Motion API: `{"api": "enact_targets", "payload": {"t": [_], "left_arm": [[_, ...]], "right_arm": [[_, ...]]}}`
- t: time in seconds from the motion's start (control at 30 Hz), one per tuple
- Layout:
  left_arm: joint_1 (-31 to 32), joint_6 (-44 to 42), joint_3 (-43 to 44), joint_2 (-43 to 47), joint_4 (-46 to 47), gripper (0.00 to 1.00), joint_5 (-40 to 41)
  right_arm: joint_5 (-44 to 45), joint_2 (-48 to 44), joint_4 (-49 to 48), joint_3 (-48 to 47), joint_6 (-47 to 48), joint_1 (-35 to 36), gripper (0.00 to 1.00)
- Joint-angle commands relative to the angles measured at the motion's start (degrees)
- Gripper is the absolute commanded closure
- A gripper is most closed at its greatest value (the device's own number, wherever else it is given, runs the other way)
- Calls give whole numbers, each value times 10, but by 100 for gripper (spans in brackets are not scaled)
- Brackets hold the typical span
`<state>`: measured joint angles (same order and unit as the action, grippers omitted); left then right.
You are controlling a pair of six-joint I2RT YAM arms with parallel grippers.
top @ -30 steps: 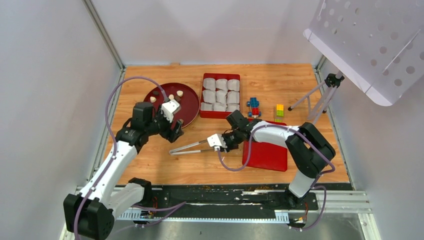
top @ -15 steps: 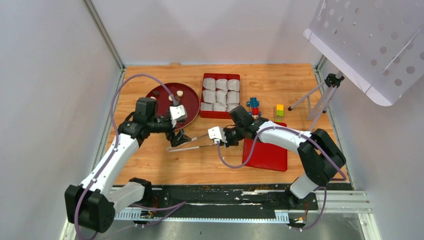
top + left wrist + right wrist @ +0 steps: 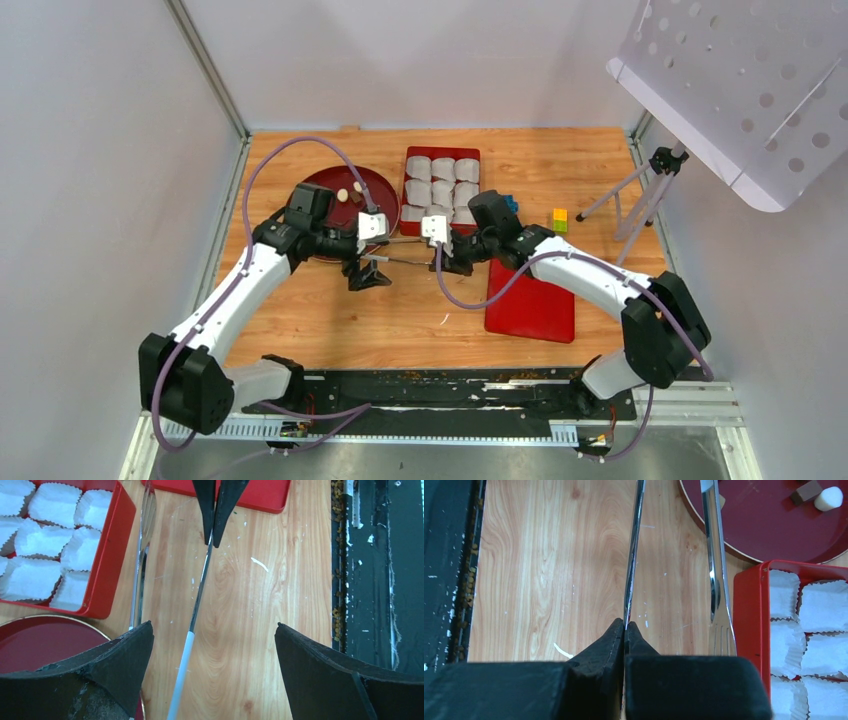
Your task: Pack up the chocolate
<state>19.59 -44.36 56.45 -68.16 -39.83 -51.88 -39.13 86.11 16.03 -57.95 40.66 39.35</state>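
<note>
Chocolate lumps (image 3: 828, 498) on maroon plate (image 3: 774, 530)

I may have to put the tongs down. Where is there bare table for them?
Bare wood lies along the near edge, between the left arm and the red lid. More lies at the far side, between the red tray and the tripod. It is crowded where the left gripper and right gripper meet at the tongs, by the plate.

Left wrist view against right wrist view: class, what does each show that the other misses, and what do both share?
Only the left wrist view shows the left hand, open, and the flat red tray. Only the right wrist view shows chocolate on the dark red plate. Both show the plate, the right hand shut on one arm of the metal tongs, and the red box of white paper cups.
</note>
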Motion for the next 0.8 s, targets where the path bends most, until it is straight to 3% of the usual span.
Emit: {"api": "enact_targets", "payload": {"t": [0.0,0.13,0.33,0.53,0.77], "left_arm": [[3,17,16,-8,60,2,-13],[5,37,39,-18,91,1,-10],[9,-13,58,-38,84,0,22],[11,-109,131,-116,-64,3,-3],[11,-58,135,-139,-20,7,-11]], "right_arm": [[-36,-36,-45,-19,-44,-8,100],[-38,-40,-45,-16,-43,-12,100],[-31,-41,-51,-9,-40,-13,100],[-19,-50,-76,-7,-58,-14,100],[-10,-65,-97,6,-71,-14,100]]}}
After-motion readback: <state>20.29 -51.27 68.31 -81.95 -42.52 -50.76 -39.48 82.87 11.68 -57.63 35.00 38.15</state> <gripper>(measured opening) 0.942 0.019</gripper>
